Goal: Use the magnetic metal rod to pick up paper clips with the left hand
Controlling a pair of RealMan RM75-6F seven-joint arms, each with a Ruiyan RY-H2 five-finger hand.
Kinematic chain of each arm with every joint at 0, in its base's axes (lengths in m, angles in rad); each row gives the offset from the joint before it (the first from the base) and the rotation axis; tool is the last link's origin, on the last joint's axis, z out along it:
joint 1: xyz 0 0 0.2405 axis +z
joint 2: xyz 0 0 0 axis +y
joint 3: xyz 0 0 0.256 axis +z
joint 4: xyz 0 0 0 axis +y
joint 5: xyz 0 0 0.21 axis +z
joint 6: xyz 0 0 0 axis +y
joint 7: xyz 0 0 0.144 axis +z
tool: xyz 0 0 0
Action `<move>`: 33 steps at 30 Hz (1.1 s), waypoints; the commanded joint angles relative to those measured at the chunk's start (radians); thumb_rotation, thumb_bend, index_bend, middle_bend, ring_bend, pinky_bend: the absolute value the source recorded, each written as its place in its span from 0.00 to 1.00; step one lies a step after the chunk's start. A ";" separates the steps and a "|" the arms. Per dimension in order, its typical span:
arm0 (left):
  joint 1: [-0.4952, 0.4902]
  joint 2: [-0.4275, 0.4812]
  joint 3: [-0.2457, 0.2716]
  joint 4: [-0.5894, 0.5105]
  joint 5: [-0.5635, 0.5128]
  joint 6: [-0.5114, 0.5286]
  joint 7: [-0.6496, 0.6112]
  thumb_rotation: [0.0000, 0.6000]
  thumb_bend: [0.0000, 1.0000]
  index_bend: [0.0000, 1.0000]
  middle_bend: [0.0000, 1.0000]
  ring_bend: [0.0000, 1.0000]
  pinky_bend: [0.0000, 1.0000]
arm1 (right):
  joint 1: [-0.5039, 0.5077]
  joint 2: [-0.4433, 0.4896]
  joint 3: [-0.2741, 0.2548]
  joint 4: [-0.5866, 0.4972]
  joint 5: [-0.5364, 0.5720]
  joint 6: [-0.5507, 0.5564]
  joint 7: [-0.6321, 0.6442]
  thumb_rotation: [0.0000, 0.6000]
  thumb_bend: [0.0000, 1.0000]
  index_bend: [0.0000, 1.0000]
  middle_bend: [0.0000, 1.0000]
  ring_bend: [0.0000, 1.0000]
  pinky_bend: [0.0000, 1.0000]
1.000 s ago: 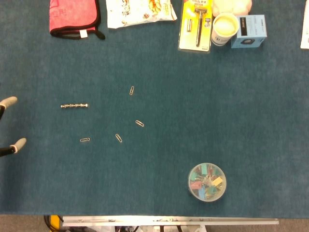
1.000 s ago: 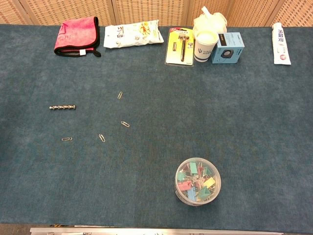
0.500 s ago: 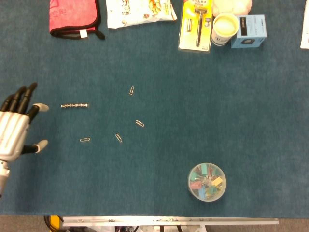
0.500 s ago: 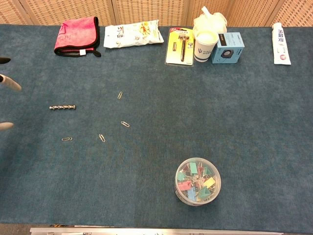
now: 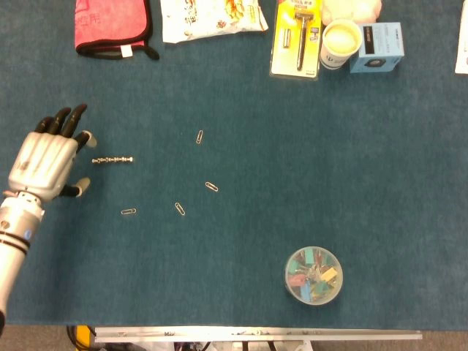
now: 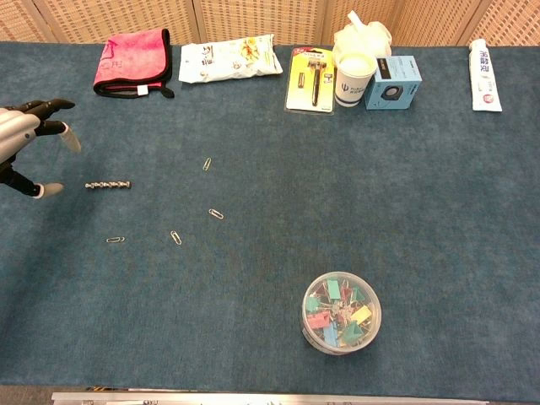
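The beaded metal rod lies flat on the blue cloth at the left. Several paper clips are scattered to its right: one farther back, one in the middle, one and one nearer the front. My left hand hovers just left of the rod, fingers spread, holding nothing. The right hand is out of both views.
A clear tub of coloured binder clips stands front right. Along the back edge lie a pink cloth, a snack bag, a razor pack, a cup, a blue box and a tube.
My left hand has come in from the left edge and moved rightward and back, ending close beside the rod. Rod and clips have not moved.
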 commanded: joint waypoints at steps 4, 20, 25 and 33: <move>-0.048 -0.063 -0.010 0.065 -0.084 -0.008 0.079 1.00 0.25 0.31 0.00 0.00 0.13 | -0.002 0.003 0.002 0.001 0.004 0.003 0.007 1.00 0.12 0.19 0.19 0.18 0.31; -0.122 -0.164 0.001 0.140 -0.263 -0.018 0.172 1.00 0.25 0.35 0.00 0.00 0.13 | -0.004 0.005 0.002 0.001 0.000 0.005 0.009 1.00 0.12 0.19 0.19 0.18 0.31; -0.142 -0.192 0.014 0.175 -0.309 -0.024 0.204 1.00 0.25 0.36 0.00 0.00 0.13 | -0.006 0.006 0.001 0.000 -0.002 0.007 0.012 1.00 0.12 0.20 0.19 0.18 0.31; -0.161 -0.218 0.019 0.202 -0.352 -0.035 0.192 1.00 0.25 0.39 0.00 0.00 0.13 | -0.008 0.006 0.001 0.001 0.000 0.007 0.011 1.00 0.12 0.20 0.19 0.18 0.31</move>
